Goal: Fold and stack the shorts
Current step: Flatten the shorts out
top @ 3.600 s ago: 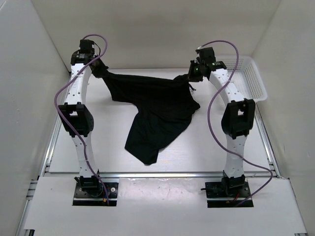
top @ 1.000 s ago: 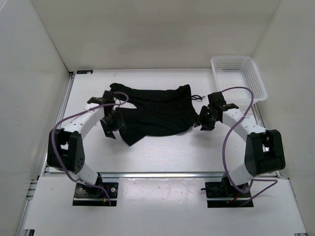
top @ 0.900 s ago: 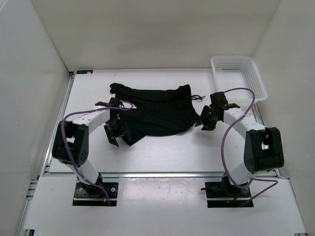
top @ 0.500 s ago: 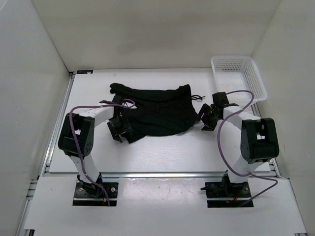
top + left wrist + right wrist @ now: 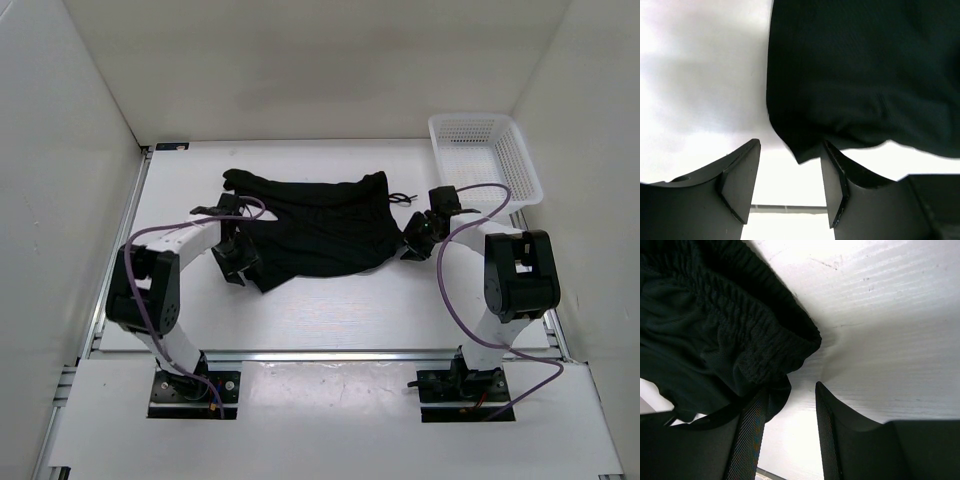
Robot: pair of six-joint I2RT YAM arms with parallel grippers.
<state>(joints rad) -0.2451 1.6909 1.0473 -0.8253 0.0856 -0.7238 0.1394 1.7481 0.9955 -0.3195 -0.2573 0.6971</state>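
Note:
The black shorts lie spread on the white table in the top view, with the drawstring sticking out at the right. My left gripper sits low at the shorts' left front edge; in the left wrist view it is open, a cloth corner lying just ahead between the fingers. My right gripper is at the shorts' right edge; in the right wrist view it is open beside the gathered waistband, with cloth against the left finger.
A white mesh basket stands at the back right corner. White walls enclose the table on the left, back and right. Purple cables loop from both arms.
The shorts were held up in the air and now lie on the table. Both arms have folded down low, with the grippers at the cloth's left and right edges; little moved in the last half second.

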